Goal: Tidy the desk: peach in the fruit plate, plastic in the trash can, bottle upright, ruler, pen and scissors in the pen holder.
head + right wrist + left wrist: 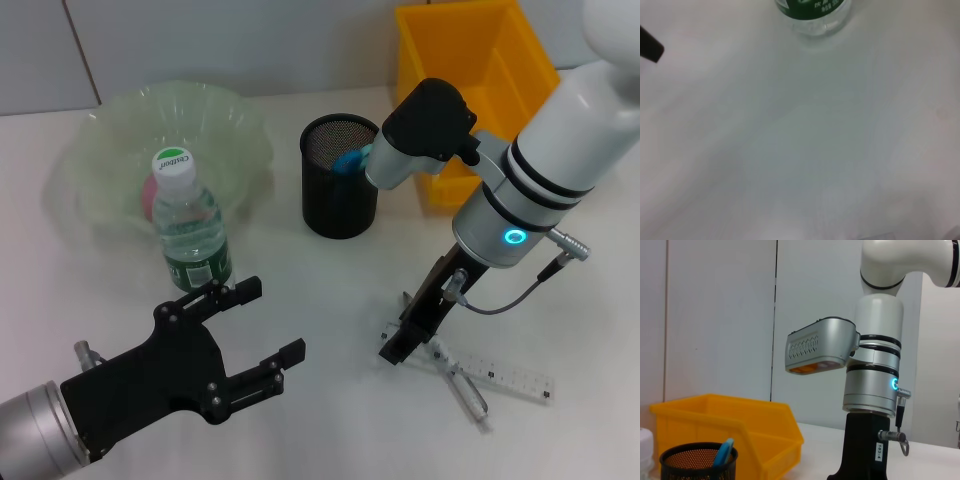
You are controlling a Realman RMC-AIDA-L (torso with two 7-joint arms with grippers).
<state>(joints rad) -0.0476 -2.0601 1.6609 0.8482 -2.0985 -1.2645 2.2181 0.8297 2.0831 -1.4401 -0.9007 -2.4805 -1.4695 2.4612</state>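
The pink peach lies in the pale green fruit plate at the back left. In front of it the bottle stands upright on the white desk. Blue scissors stick out of the black mesh pen holder. At the front right, the clear ruler and the silver pen lie crossed on the desk. My right gripper is lowered right at their left ends. My left gripper hovers open and empty at the front left. Some plastic is in view.
The yellow trash can stands at the back right, just behind my right arm. The left wrist view shows the trash can, the pen holder and the right arm. The right wrist view shows the bottle's base.
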